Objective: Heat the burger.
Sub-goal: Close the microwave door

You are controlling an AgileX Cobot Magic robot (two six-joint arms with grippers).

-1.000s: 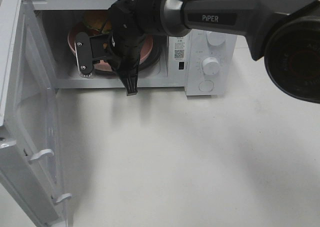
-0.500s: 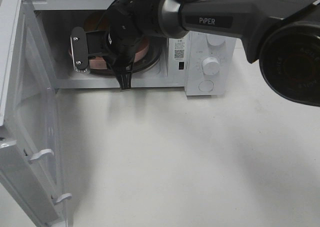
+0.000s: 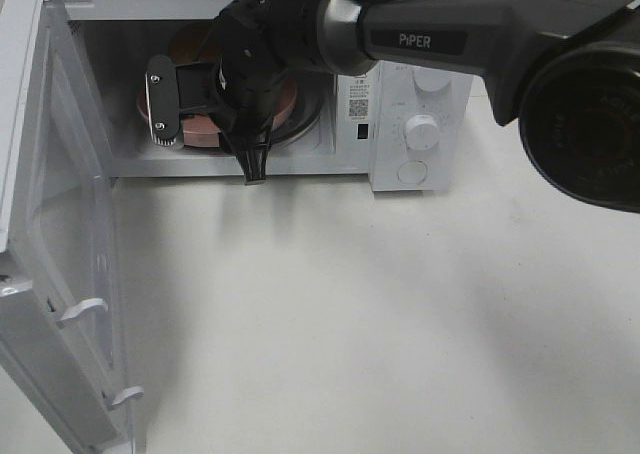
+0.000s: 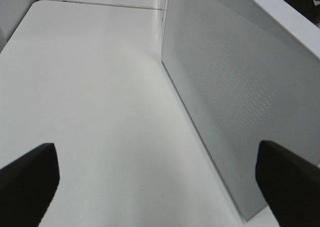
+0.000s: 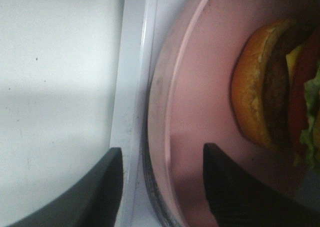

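In the right wrist view the burger (image 5: 265, 92), a golden bun with a dark patty, red filling and green lettuce, lies on the pink plate (image 5: 200, 87). The plate (image 3: 288, 102) rests on the turntable inside the open microwave (image 3: 415, 124). My right gripper (image 5: 162, 187) is open, its fingers straddling the plate's near rim with a gap on each side. In the high view this gripper (image 3: 208, 152) is at the microwave's mouth, and the arm hides most of the burger. My left gripper (image 4: 160, 182) is open and holds nothing.
The microwave door (image 3: 60, 274) is swung wide open to the left, and its mesh panel (image 4: 240, 102) shows close beside the left gripper. The control knobs (image 3: 422, 132) are on the microwave's right side. The white table (image 3: 380, 314) spreads out in front.
My right gripper carried the plate deeper into the microwave. Its jaws then spread apart and let go of the rim. The left gripper has not moved.
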